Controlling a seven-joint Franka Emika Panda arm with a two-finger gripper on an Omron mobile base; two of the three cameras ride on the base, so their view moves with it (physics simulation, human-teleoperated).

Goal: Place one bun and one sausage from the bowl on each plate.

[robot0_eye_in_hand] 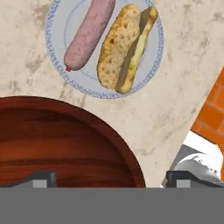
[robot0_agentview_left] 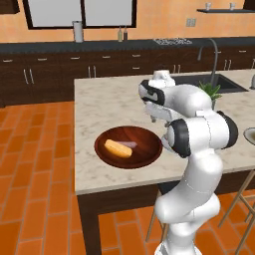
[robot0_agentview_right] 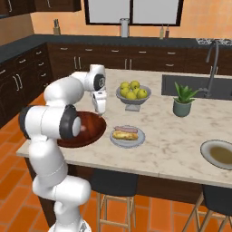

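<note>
A pale marble-topped kitchen island stands on an orange tiled floor. Toward its left end sits a wide, shallow, round bowl of dark reddish-brown wood. In the left base view, a golden bun and a pinkish sausage lie side by side inside it.

Just right of the bowl, close to its rim but apart from it, is a small round grey-white plate with a blue patterned edge. It holds one pink sausage and one split, browned bun, lying side by side but not touching.

Farther right, near the island's right edge, a second round plate carries no bun or sausage.

The white arm's two-finger gripper hangs above the bowl's right rim, jaws wide apart and holding nothing.

The bun in the bowl looks light and soft, likely to dent under a hard squeeze, so a gentle grip across its narrow middle seems best. The sausage looks smooth, round and firmer, and may roll or slip, so closing across its width at mid-length should steady it.
</note>
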